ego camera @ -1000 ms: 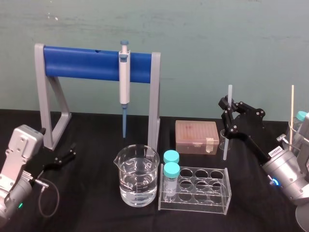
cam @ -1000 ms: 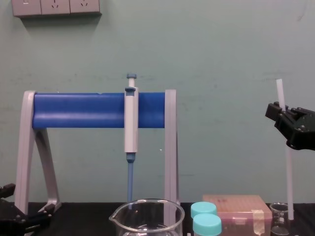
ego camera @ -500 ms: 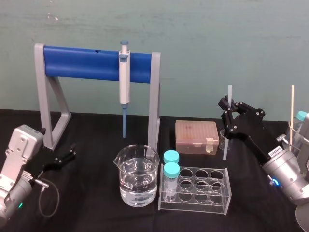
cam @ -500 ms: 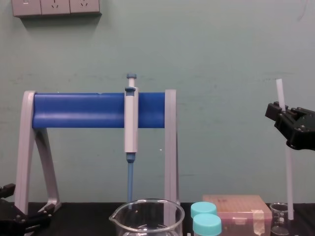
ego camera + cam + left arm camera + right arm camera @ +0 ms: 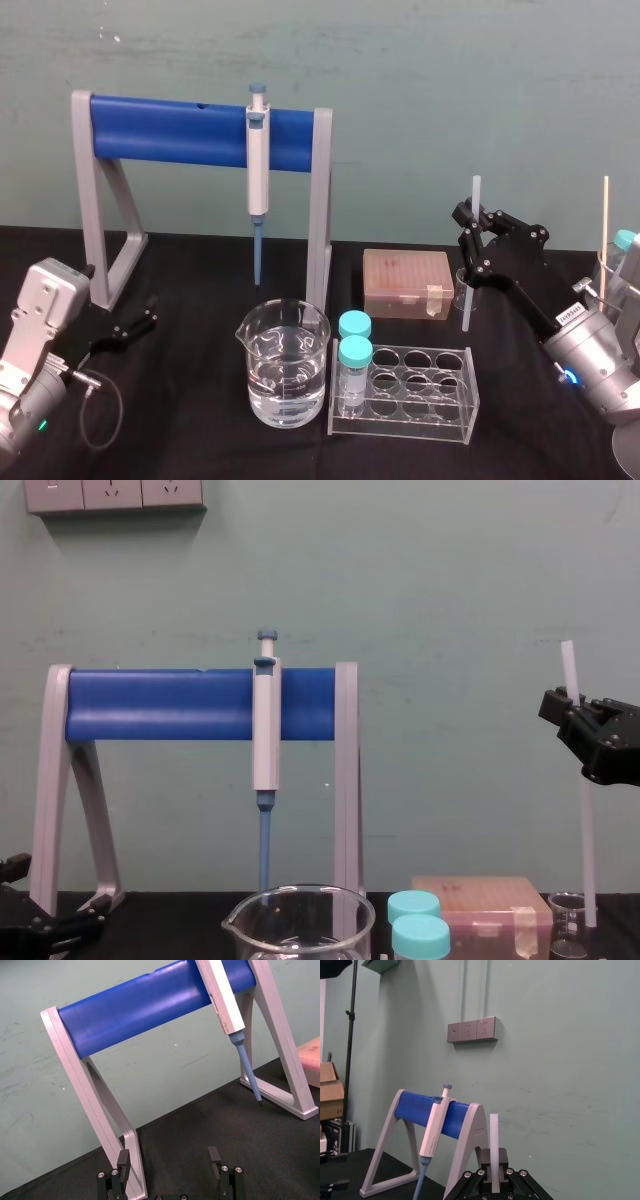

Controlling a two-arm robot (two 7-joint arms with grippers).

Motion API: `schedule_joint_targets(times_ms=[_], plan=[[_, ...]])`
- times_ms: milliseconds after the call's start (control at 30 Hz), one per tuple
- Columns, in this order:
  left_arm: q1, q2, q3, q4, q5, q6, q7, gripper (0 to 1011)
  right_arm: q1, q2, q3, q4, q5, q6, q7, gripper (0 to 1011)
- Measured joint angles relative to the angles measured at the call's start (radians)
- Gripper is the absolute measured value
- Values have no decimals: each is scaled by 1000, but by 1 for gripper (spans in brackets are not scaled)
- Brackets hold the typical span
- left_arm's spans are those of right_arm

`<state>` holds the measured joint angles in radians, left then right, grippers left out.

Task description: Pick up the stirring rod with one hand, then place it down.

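The stirring rod [image 5: 472, 250] is a thin translucent white rod standing nearly upright at the right of the table. My right gripper [image 5: 470, 222] is shut on its upper part; the rod's top sticks out above the black fingers [image 5: 572, 708] and rises between them in the right wrist view [image 5: 494, 1150]. Its lower end [image 5: 589, 910] hangs close beside a small glass beaker [image 5: 463, 290]; I cannot tell whether it touches the table. My left gripper [image 5: 135, 325] rests low at the table's left, open, with nothing between its fingers [image 5: 214, 1157].
A grey stand with a blue bar [image 5: 170, 130] holds a grey-white pipette [image 5: 258, 170] at the back. In front are a large beaker of water [image 5: 283, 365], a clear tube rack [image 5: 420, 395] with two teal-capped vials, and a pink box [image 5: 407, 283]. A wooden stick [image 5: 604, 235] stands at the far right.
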<state>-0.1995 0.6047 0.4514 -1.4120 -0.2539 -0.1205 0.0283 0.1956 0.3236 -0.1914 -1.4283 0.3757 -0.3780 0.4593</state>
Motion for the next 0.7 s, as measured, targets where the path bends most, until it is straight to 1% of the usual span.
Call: schedule_joint_targets(times_ms=[700], plan=[[0,0,0,0,0,0,0,1000,0,0,0,0,0,0,0,72]])
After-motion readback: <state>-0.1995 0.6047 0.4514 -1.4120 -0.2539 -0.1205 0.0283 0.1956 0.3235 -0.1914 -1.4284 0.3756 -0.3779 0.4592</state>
